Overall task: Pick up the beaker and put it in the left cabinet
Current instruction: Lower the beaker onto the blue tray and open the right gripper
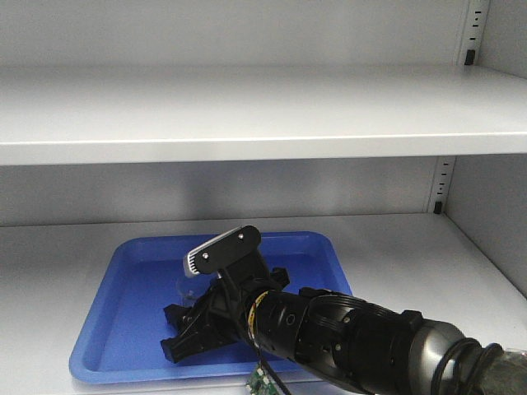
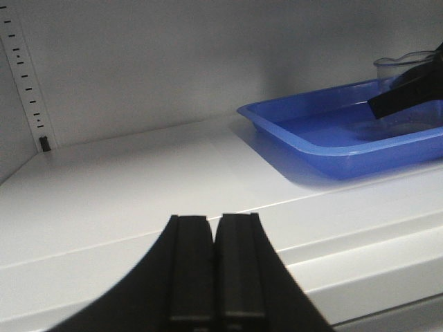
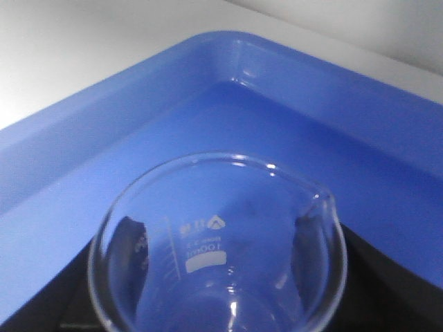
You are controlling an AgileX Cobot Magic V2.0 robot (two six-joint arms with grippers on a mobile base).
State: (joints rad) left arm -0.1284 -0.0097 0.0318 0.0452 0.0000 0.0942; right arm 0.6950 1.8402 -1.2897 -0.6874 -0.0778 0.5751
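On the lower shelf: a blue tray (image 1: 140, 329) is seen lying flat, towards the left and front of the shelf surface.
Left cabinet (image 1: 247, 115): light grey metal; two wide flat shelves are shown one above the other, with slotted upright strips at the back corners, one visible on the right in the front view and one on the left in the left wrist view.
Beaker (image 3: 221, 242): clear glass with a flared rim and pouring lip; white graduation marks and a small printed logo are seen on its wall. It is held upright over the tray's floor, inside the tray's rim; whether its base touches the tray cannot be told. In the front view only a small part of it is visible, at the left of the black gripper body.
Right gripper (image 1: 198, 317): reached into the tray from the front right, with its wrist camera housing tilted above it. Its black fingers are seen at both sides of the beaker in the right wrist view and appear clamped on the glass.
Left gripper (image 2: 214, 277): its two black fingers are pressed together with nothing between them. It is held in front of the shelf's front edge, well apart from the tray, which lies to its right.
Tray seen from the left wrist: the near corner and raised rim are shown, with the beaker and a dark finger of the right gripper above the far side.
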